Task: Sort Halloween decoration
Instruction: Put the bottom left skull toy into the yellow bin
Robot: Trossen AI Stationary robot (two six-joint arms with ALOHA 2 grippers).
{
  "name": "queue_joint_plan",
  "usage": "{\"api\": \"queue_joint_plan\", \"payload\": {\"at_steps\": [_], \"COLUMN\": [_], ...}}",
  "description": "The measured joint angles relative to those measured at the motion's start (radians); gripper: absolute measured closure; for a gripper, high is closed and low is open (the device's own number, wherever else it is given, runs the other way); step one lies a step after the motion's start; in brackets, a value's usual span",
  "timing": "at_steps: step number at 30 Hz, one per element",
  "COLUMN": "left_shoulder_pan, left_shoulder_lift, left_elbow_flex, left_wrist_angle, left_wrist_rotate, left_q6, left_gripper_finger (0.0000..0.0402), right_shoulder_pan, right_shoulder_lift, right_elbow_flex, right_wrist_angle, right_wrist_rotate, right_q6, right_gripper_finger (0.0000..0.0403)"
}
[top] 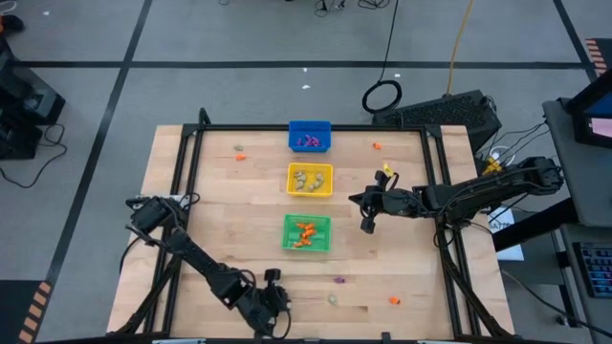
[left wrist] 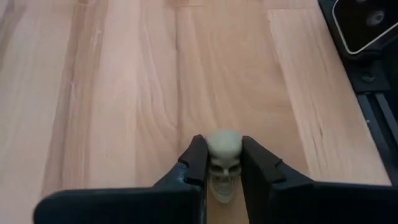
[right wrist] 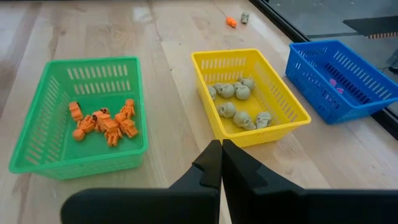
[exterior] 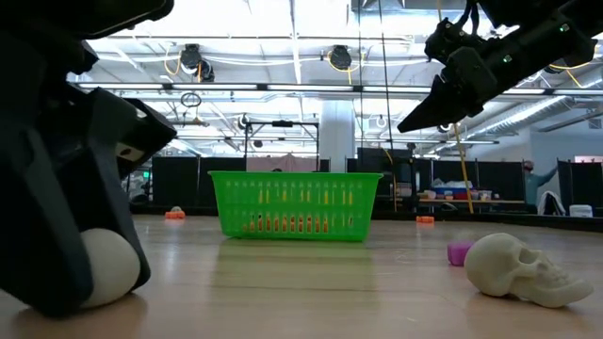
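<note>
My left tool [left wrist: 224,168] is clamped on a small pale beige-olive plastic skull [left wrist: 222,155] at the near edge of the wooden counter [left wrist: 124,93]; the hold sits on the rounded cranium, so I judge it could squirt out on lifting. A second loose pale skull [exterior: 516,268] and a purple trinket [exterior: 459,252] lie nearby. Farther off stand one green [right wrist: 37,124], one yellow [right wrist: 273,93] and one blue [right wrist: 311,68] mesh bin, the yellow holding about seven skulls; my right tool [right wrist: 221,163] hovers before them, pinched shut, empty.
</note>
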Motion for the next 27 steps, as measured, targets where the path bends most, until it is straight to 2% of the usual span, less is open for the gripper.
{"api": "queue_joint_plan", "payload": {"at_steps": [13, 17, 27], "left_shoulder_pan": [0.072, 0.117, 0.294], "left_shoulder_lift": [-0.095, -0.136, -0.335], "left_elbow_flex": [-0.006, -0.006, -0.003], "left_wrist_angle": [-0.172, -0.209, -0.250], "left_wrist_rotate": [-0.036, -0.031, 0.105], "left_q6": [0.062, 0.130, 0.356], "left_gripper_finger": [0.0354, 0.0354, 0.0354], "right_shoulder_pan": [0.000, 0.000, 0.000], "right_shoulder_lift": [0.000, 0.000, 0.000], "right_elbow_flex": [0.000, 0.000, 0.000], "right_wrist_angle": [-0.001, -0.007, -0.010], "right_wrist_rotate": [0.000, 0.000, 0.000], "right_q6": [-0.008, -0.011, -0.012], "right_gripper_finger": [0.0403, 0.0403, 0.0403]}}
